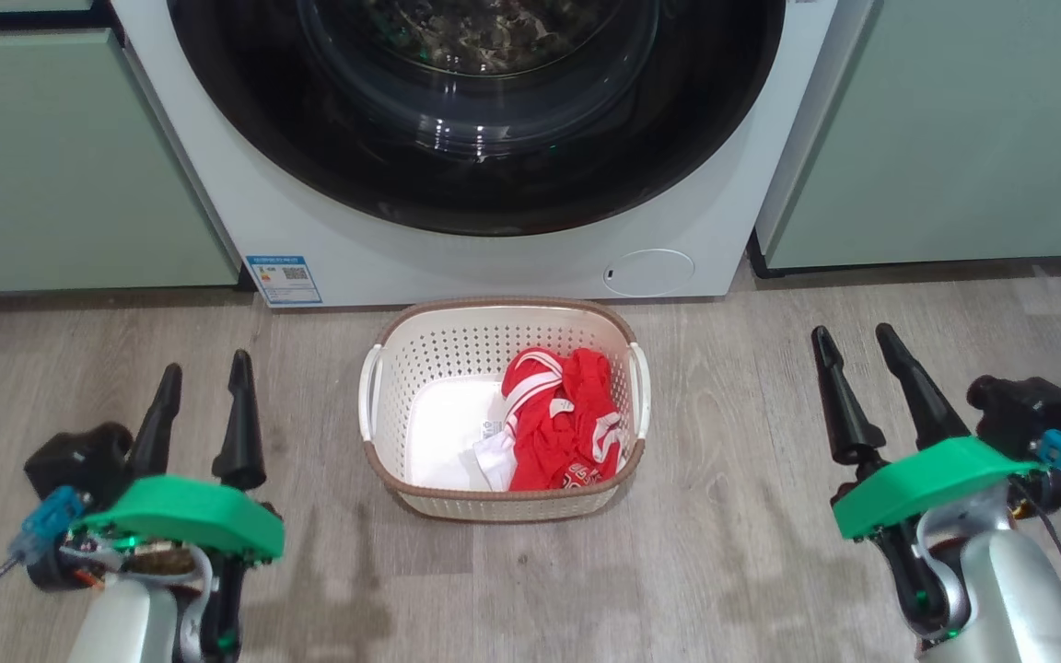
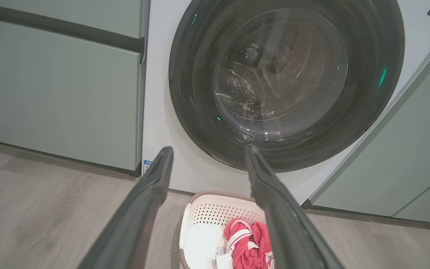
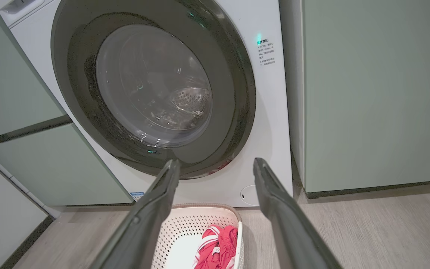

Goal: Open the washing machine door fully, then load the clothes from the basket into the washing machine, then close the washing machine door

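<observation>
The left gripper (image 1: 205,362) and right gripper (image 1: 853,331) gape empty. Between them sits the basket (image 1: 503,303) of clothes (image 1: 567,424). Ahead, the washing machine door (image 1: 309,175) is shut.

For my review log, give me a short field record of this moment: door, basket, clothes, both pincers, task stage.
door: washing machine door shut against the washing machine
basket: basket on the floor, just in front of the machine
clothes: red clothes with a white piece, in the basket's right half
left pincer: left pincer open, empty, left of the basket
right pincer: right pincer open, empty, right of the basket
stage: door not yet opened, nothing loaded
</observation>
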